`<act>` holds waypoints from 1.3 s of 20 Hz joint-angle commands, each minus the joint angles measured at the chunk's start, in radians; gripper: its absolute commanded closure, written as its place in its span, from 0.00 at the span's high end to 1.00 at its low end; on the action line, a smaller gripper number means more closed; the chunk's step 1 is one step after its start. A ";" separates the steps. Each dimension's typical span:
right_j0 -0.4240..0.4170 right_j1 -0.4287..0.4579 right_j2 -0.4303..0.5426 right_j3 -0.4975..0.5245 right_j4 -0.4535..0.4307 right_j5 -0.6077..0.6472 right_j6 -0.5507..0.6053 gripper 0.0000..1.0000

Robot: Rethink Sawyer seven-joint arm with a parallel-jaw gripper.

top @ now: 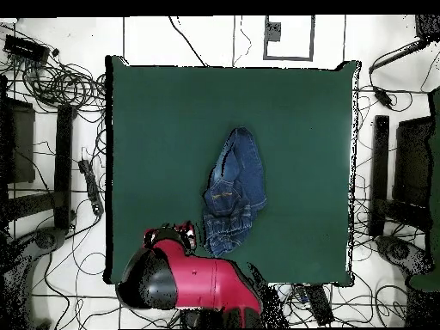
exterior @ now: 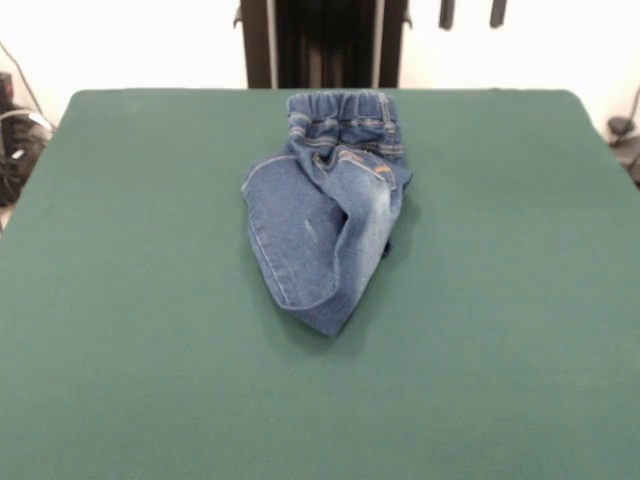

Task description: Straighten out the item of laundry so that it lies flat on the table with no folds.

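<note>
The small blue denim jeans [exterior: 325,220] lie crumpled on the dark green table [exterior: 120,300], at the middle of its far half. The elastic waistband [exterior: 340,105] lies next to the far edge by the pedestal. The legs are folded over each other into one rounded bundle pointing toward the camera. In the overhead view the jeans [top: 234,193] lie about midway between the left and right edges of the table [top: 155,129]. My gripper [exterior: 472,12] shows only as two dark fingertips at the top edge, spread apart and empty, well clear of the jeans. My red arm [top: 193,279] is drawn back over the table's bottom-left edge.
The black pedestal [exterior: 320,45] stands behind the table's far edge. Cables and dark equipment [top: 51,86] lie on the floor on both sides of the table. Broad green cloth surrounds the jeans on all sides.
</note>
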 commanded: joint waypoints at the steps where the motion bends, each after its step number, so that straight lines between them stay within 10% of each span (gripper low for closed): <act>1: 0.058 0.185 0.026 0.047 0.074 -0.105 0.296 1.00; 15: 0.015 0.447 0.087 -0.077 0.116 -0.270 0.269 1.00; 26: 0.073 0.401 0.012 -0.121 0.221 -0.150 0.273 1.00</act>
